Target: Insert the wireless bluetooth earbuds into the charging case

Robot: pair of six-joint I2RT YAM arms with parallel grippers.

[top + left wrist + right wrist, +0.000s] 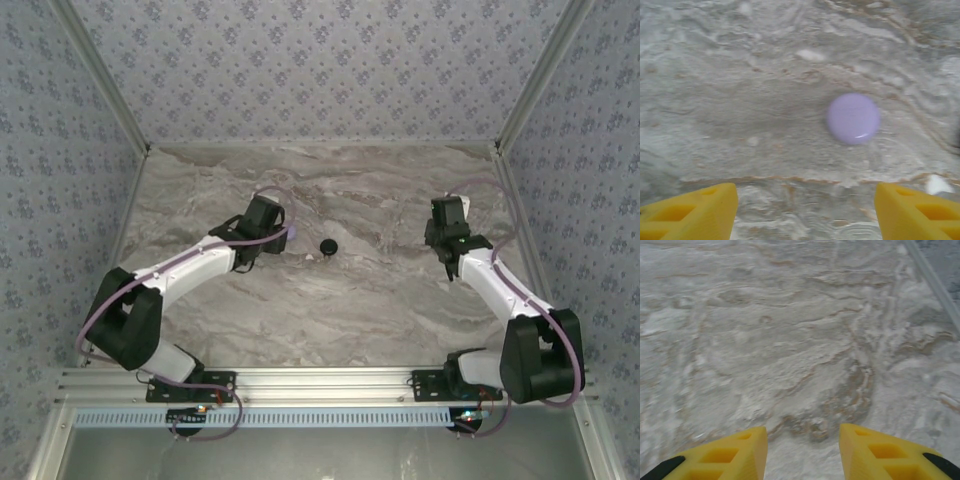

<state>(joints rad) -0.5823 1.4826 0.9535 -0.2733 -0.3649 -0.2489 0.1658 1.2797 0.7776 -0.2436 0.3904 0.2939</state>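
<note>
A lilac round disc (853,118) lies on the marble table, ahead and to the right of my left gripper (806,202). That gripper's yellow fingers (700,212) stand wide apart with bare table between them. From above, my left gripper (272,245) hangs just left of a black round puck (327,247). I cannot tell which of the two is the charging case. My right gripper (803,440) is open over bare marble, and from above it (450,262) hangs at the right side of the table. The earbuds are out of view.
A small white fleck (312,258) lies beside the puck and shows as a white fleck (937,184) by my left gripper's right finger. Patterned walls (80,120) close in the table (380,300) on three sides. A metal rail (330,385) runs along the near edge.
</note>
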